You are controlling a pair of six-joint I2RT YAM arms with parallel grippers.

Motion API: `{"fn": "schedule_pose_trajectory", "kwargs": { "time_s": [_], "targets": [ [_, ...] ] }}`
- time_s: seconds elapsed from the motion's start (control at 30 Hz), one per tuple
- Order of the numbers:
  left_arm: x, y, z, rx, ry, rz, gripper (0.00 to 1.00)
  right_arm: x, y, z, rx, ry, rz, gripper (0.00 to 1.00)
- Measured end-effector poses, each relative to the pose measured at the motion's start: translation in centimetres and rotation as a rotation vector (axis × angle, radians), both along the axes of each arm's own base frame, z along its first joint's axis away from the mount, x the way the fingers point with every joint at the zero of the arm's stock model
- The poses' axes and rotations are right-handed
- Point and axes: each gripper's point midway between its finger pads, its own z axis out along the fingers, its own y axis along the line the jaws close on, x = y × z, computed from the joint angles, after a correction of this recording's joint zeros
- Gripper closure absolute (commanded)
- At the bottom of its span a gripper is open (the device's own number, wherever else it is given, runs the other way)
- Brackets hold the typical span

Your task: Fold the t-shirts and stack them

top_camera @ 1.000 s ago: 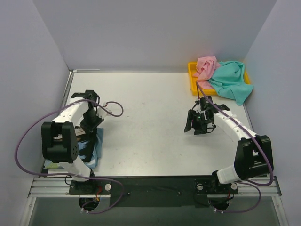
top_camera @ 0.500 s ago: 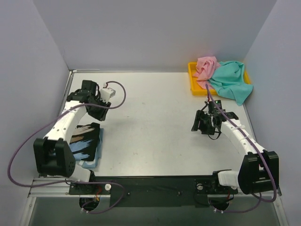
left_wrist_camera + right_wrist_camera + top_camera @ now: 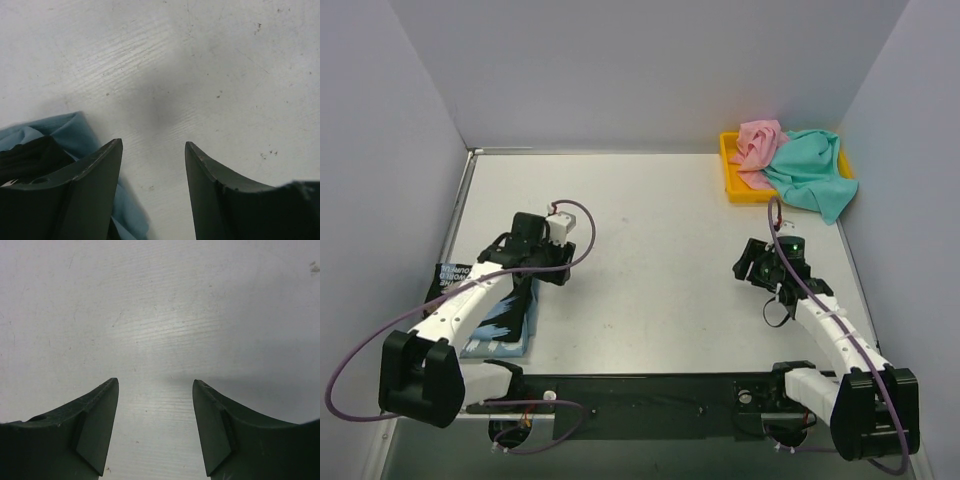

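Though the white lettering on the black t-shirt [image 3: 498,305] is too small to read, it lies atop the light blue t-shirt [image 3: 70,132] at the desk's [image 3: 650,260] near left. My left gripper [image 3: 152,145] and right gripper [image 3: 156,382] hang parted, holding nothing. The pink t-shirt [image 3: 758,140] and teal t-shirt [image 3: 810,175] lie heaped on the yellow tray [image 3: 732,178].

White lettering stands on the black t-shirt [image 3: 508,312] at the left near edge of the table [image 3: 650,270], in short lines at its left end. It is too small to read. No other writing is legible.
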Motion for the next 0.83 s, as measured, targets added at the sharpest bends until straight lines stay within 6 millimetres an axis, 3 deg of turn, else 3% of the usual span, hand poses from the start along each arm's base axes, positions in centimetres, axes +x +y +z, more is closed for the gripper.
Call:
{"fn": "schedule_pose_trajectory", "kwargs": {
  "time_s": [0.17, 0.2, 0.33, 0.37, 0.53, 0.83],
  "targets": [
    [-0.1, 0.3, -1.8, -0.047, 0.002, 0.093, 0.36, -0.4, -0.2, -1.0, -0.007, -0.09, 0.009, 0.43],
    [-0.2, 0.7, -2.2, -0.059, 0.002, 0.115, 0.28, -0.5, -0.3, -1.0, -0.007, -0.105, 0.007, 0.43],
    [-1.2, 2.1, -3.4, -0.122, 0.004, 0.194, 0.24, -0.3, -0.7, -0.8, -0.006, -0.153, -0.008, 0.43],
    [-1.4, 2.4, -3.5, -0.132, 0.002, 0.209, 0.16, -0.2, -0.7, -0.6, -0.006, -0.163, -0.009, 0.43],
    [-0.9, 3.3, -2.8, -0.181, -0.045, 0.259, 0.15, 0.3, -0.9, -0.1, -0.004, -0.189, -0.014, 0.43],
    [-0.8, 2.5, -2.5, -0.257, -0.06, 0.228, 0.14, 0.5, -0.9, 0.1, -0.001, -0.2, -0.016, 0.43]
  ]
}}
